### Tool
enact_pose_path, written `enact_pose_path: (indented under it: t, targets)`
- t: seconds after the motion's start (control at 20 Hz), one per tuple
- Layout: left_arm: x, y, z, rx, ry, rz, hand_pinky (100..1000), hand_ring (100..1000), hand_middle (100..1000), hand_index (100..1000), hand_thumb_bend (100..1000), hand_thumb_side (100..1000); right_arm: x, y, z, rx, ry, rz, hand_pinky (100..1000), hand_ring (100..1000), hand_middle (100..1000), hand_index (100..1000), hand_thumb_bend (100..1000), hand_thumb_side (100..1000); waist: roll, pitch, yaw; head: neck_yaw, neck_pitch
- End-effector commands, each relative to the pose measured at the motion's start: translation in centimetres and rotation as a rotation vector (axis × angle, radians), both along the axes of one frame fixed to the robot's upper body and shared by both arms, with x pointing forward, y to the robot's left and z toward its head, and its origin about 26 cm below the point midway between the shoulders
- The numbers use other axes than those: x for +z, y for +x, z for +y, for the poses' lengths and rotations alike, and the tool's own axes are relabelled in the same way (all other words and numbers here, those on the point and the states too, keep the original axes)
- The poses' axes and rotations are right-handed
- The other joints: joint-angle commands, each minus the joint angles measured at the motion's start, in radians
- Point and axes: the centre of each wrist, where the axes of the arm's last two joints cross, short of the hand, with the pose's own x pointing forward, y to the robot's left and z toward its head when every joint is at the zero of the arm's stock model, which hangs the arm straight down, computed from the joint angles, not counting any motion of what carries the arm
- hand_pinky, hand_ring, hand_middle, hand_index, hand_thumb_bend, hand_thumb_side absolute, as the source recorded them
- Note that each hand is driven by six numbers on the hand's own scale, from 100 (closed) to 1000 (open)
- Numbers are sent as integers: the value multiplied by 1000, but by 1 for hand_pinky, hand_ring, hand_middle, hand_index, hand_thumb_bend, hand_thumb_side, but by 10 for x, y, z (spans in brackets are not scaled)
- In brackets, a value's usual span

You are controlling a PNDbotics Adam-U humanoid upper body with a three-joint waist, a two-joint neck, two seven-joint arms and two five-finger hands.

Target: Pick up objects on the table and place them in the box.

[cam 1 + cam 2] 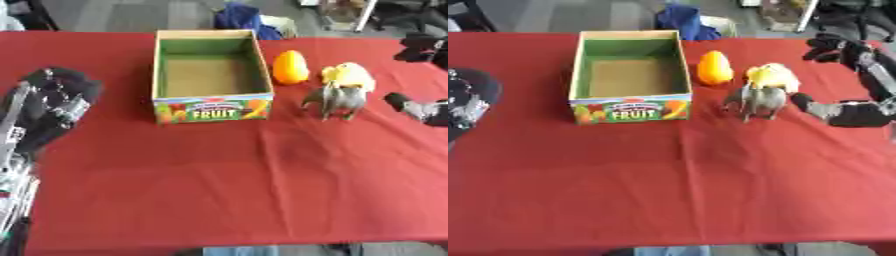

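An open cardboard box (pixel 213 110) with a green inside and a FRUIT label stands at the back middle of the red table; nothing shows inside it. To its right lie an orange egg-shaped object (pixel 290 67) and a yellow object (pixel 348 76). A grey toy elephant (pixel 335 100) stands just in front of the yellow one. My right hand (pixel 846 114) is held well above the table at the right, open, fingers (pixel 803 101) pointing left, a little short of the elephant. At the left edge my left hand (pixel 54 102) rests open, away from the box.
The red cloth (pixel 227 180) covers the whole table, with wide bare room in front of the box. My right arm (pixel 859 57) bends in from the far right. A blue bundle (pixel 241 17) sits beyond the far edge.
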Motion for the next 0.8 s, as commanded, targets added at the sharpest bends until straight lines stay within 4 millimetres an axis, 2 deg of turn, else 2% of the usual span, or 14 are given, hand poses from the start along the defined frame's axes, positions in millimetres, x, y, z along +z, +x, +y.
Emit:
enact_pose_path:
  t: [0.05, 0.4, 0.8]
  targets:
    - [7, -1, 1, -8, 15, -20, 619, 572, 561, 608, 566, 379, 12, 7, -12, -12, -78, -15, 828, 1000, 706, 890, 449, 288, -1, -12, 1, -6, 4]
    - [6, -1, 1, -7, 13, -19, 619, 572, 561, 607, 566, 379, 1, 30, -13, 20, -181, 47, 838, 1000, 732, 895, 457, 323, 1, -11, 1, -15, -13]
    - [5, -1, 0, -14, 12, -13, 619, 573, 561, 608, 564, 380, -14, 53, 1, 99, -337, 98, 837, 1000, 746, 902, 487, 345, 9, -13, 1, -21, -23]
